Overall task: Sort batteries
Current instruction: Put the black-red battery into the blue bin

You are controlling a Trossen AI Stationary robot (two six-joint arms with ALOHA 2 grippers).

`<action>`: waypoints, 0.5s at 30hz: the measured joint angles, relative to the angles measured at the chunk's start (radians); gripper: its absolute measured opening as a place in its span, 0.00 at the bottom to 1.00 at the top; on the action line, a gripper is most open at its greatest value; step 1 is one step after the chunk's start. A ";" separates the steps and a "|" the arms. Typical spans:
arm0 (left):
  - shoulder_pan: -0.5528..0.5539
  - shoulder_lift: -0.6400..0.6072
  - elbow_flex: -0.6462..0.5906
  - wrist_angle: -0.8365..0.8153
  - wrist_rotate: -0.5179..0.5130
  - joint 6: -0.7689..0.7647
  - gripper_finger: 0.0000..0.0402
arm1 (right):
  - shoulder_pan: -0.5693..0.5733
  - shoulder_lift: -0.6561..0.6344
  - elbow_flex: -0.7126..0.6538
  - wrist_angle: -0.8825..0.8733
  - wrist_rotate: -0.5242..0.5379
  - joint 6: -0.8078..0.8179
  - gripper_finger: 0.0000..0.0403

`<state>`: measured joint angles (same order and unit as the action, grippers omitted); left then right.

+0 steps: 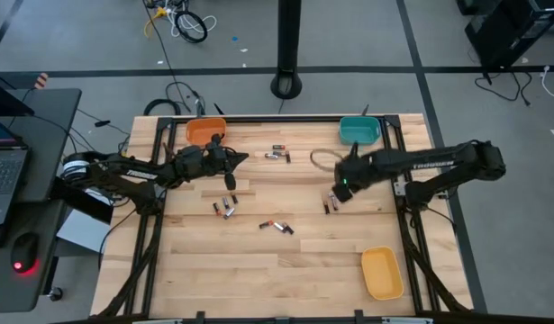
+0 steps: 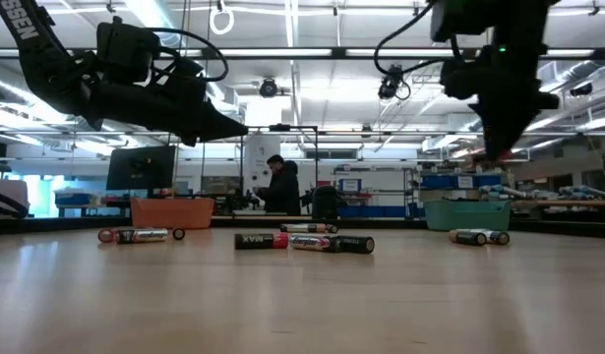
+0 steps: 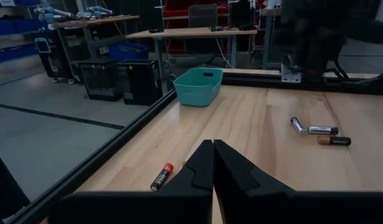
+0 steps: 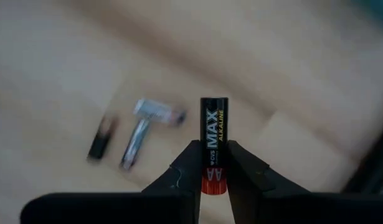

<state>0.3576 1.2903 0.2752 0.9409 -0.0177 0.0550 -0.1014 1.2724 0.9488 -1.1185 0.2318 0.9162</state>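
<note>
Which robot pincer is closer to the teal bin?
The right pincer is closer; it sits just in front of the teal bin, shut on a battery. The left pincer is farther off, across the table near the orange bin.

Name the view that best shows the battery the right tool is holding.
Right wrist view: the black battery stands clamped in the right tool, label readable. In the high and low views it cannot be made out; the left wrist view misses it.

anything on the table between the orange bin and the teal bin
Yes: in the high view a small cluster of batteries lies between the orange bin and teal bin.
</note>
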 joint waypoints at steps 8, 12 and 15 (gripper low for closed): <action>0.000 0.000 0.000 0.000 0.000 0.016 0.03 | -0.428 0.018 0.033 0.102 0.037 -0.249 0.15; 0.000 0.000 0.000 0.009 0.000 0.017 0.03 | -0.595 0.080 0.033 0.220 -0.009 -0.354 0.15; 0.000 0.000 0.000 0.010 0.000 0.017 0.03 | -0.676 0.149 0.033 0.297 -0.047 -0.408 0.15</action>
<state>0.3576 1.2903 0.2752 0.9504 -0.0177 0.0721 -0.7773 1.4216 0.9817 -0.8217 0.1852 0.5078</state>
